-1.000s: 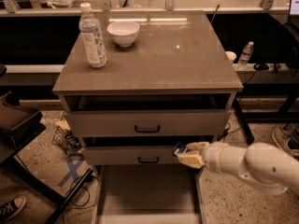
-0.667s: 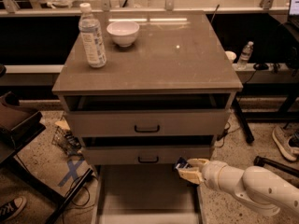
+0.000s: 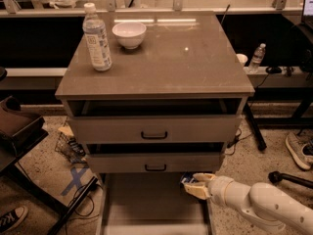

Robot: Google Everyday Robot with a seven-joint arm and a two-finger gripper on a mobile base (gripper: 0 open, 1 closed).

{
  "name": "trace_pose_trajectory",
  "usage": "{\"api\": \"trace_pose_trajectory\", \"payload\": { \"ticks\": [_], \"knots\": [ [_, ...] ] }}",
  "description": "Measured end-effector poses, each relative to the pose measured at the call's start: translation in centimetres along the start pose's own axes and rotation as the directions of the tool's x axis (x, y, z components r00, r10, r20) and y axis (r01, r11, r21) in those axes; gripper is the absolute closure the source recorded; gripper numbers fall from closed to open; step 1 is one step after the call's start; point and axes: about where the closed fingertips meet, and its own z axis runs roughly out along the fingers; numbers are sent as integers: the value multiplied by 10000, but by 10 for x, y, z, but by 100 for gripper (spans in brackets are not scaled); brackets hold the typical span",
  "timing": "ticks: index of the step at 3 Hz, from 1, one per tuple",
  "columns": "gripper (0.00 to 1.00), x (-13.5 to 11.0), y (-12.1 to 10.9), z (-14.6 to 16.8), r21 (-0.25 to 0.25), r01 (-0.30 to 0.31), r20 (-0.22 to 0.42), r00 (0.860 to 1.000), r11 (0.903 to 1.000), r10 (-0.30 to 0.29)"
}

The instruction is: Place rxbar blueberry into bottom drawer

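Camera view: gripper over bottom drawer right edge, jaws seemingly clenched on rxbar blueberry.

bottom drawer: pale grey-beige floor
rxbar blueberry: dark blue wrapper
gripper: yellow-tan, on a white arm, above the bottom drawer's right side, clasping the rxbar blueberry
bench: brownish-grey top
handles: black
bowl: white
bottle: clear, white cap, pale label

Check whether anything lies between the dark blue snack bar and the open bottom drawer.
Nothing visible does. The gripper holds the flat, dark blue rxbar blueberry just above the right side of the pulled-out grey-beige bottom drawer, whose pale floor lies open below it.
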Motion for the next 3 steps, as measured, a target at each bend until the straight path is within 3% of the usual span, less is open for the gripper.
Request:
{"api": "trace_pose_trajectory", "payload": {
  "ticks": [1,2,3],
  "knots": [
    [100,3,4,11,-46,-59,-158,9999,10000,58],
    [100,24,16,62,-285,-100,-434,9990,9995,88],
    [100,64,29,129,-768,399,-484,9979,9962,-437]
  ]
}}
